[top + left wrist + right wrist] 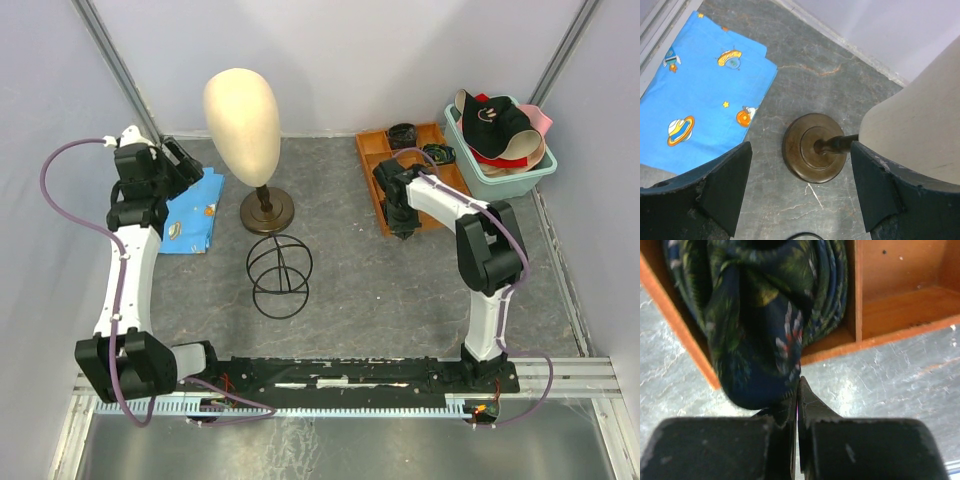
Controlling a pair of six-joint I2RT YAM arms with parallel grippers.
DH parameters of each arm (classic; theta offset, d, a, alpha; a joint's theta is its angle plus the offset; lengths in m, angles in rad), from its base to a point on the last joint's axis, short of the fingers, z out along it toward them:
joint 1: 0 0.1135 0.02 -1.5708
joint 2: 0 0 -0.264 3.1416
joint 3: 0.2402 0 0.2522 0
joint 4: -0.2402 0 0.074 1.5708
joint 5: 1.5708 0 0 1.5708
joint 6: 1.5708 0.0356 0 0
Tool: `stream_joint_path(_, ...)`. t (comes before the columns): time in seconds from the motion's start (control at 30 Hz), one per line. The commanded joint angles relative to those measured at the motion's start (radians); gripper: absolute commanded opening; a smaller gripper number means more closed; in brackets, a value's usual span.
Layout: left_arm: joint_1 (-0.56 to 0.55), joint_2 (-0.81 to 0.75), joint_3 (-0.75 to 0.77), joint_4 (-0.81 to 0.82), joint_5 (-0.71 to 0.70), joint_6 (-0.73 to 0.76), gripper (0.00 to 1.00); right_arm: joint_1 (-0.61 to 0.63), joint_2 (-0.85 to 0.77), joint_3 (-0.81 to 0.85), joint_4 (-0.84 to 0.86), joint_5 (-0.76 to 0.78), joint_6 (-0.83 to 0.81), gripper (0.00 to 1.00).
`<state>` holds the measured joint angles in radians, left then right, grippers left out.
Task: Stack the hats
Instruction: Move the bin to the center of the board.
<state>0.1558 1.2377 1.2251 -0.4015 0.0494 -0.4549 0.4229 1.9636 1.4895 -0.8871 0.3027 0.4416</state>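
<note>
The hats lie piled in a teal tub (470, 168) at the back right: a black cap with a pale logo (492, 116) on top, a pink hat (541, 119) behind it and a beige one (522, 156) underneath. My right gripper (401, 222) (799, 385) is far from them, at the front edge of a wooden tray (890, 305). It is shut, with the hem of a dark floral cloth (760, 315) pinched at its tips; the cloth bulges over the tray's edge. My left gripper (186, 162) (800, 195) hangs open and empty high above the blue cloth, left of the mannequin stand's brown base (815, 147).
A cream mannequin head (242, 118) on its stand is at the back centre. A black wire frame (279, 274) stands in front of it. A blue space-print cloth (196, 210) (700, 95) lies flat at the left. The wooden tray (374, 160) holds more dark rolled items (404, 133).
</note>
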Motion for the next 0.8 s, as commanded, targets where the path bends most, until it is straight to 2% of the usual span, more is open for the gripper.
stream_joint_path(0.0,0.000,-0.047,-0.042,0.014,-0.046,0.011,0.86,-0.032,0.053,0.005,0.090,-0.012,0.026,0.00)
stream_joint_path(0.23,0.001,-0.085,-0.130,-0.010,-0.047,0.001,0.85,-0.097,0.187,0.163,0.118,-0.006,0.017,0.00)
stream_joint_path(0.47,-0.001,-0.150,-0.214,-0.017,-0.051,0.005,0.84,-0.158,0.343,0.454,0.033,-0.046,-0.004,0.00)
stream_joint_path(0.6,-0.014,-0.185,-0.282,-0.020,-0.027,-0.024,0.82,-0.162,0.279,0.426,0.050,-0.104,0.002,0.00)
stream_joint_path(0.77,-0.041,-0.255,-0.371,-0.028,0.000,-0.117,0.80,-0.159,0.070,0.283,0.093,-0.257,0.036,0.00)
